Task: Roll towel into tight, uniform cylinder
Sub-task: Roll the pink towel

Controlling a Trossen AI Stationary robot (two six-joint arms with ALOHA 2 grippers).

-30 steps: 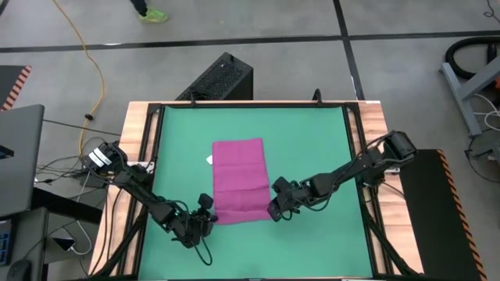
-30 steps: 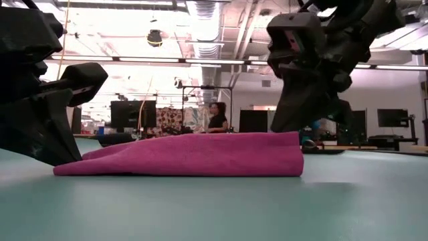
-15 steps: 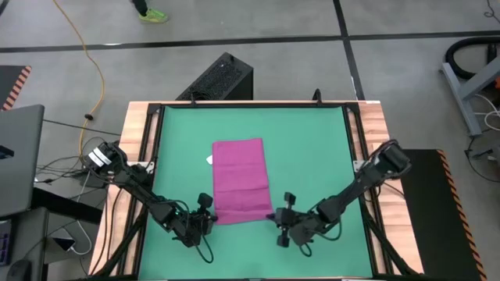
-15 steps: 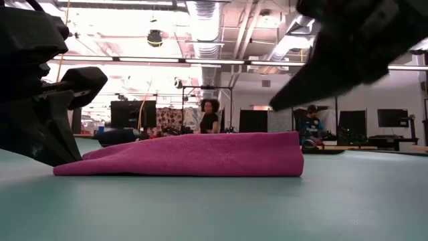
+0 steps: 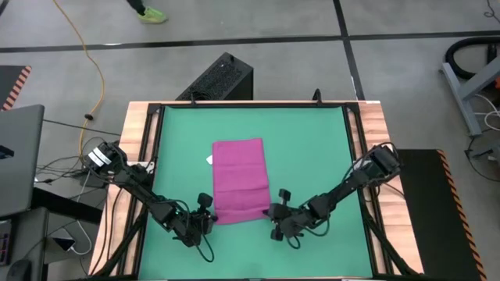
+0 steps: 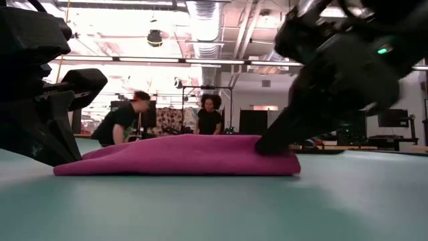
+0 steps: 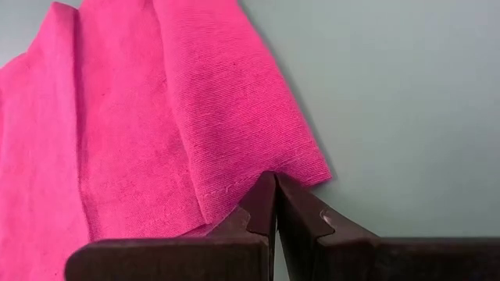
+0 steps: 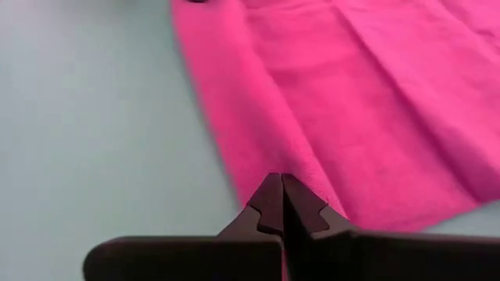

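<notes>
The magenta-pink towel (image 5: 238,179) lies folded flat as a long rectangle on the green mat (image 5: 312,140). Its white tag (image 5: 209,160) sticks out at the left edge. My left gripper (image 5: 206,218) is shut, low on the mat, with its tips at the towel's near left corner (image 7: 275,178). My right gripper (image 5: 273,215) is shut at the towel's near right corner (image 8: 281,179). In the low view the towel (image 6: 180,155) lies between both grippers. My left gripper's shut fingertips meet the hem of the towel's near edge (image 7: 234,186), close to its left corner. They come low and slanting from the near left. Whether cloth is between them I cannot tell. The towel lies flat on the mat. My right gripper's shut fingertips lie on the towel's near right corner (image 8: 312,176), slanting down from the near right. In the low view one finger (image 6: 274,137) rests on top of that end, which sits lower under it. The towel stays on the mat.
Bare green mat (image 5: 312,140) lies to the right, left and far side of the towel. A black frame and wooden rim (image 5: 373,133) border the table. A black box (image 5: 219,78) stands beyond the far edge. People (image 6: 210,117) move in the room behind.
My right gripper has drawn back from the towel's right edge toward the table's near edge. It has then come back low to the near right corner, where the towel's end now sits lower. The rest of the towel has stayed in place.
</notes>
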